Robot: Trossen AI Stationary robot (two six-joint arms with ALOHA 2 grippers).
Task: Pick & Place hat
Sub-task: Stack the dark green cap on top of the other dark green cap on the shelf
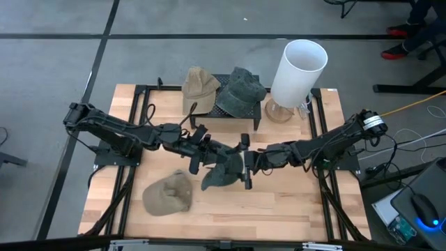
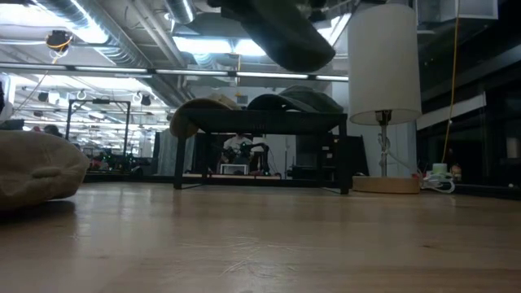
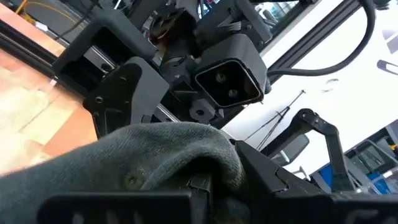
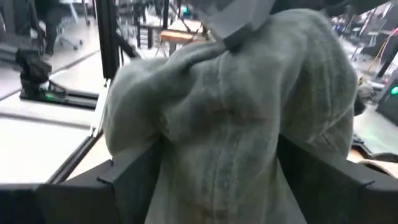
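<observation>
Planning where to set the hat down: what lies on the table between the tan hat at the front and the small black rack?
In the high view, the left gripper holds a gray-green hat between the tan hat and the rack.

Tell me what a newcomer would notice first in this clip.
Both arms meet at the table's middle, the left tool holding a grey hat off the wood and the right tool closing on it. A tan hat lies near the front left. At the back, a rack carries a tan hat and a grey one, with a white lamp beside it.
</observation>
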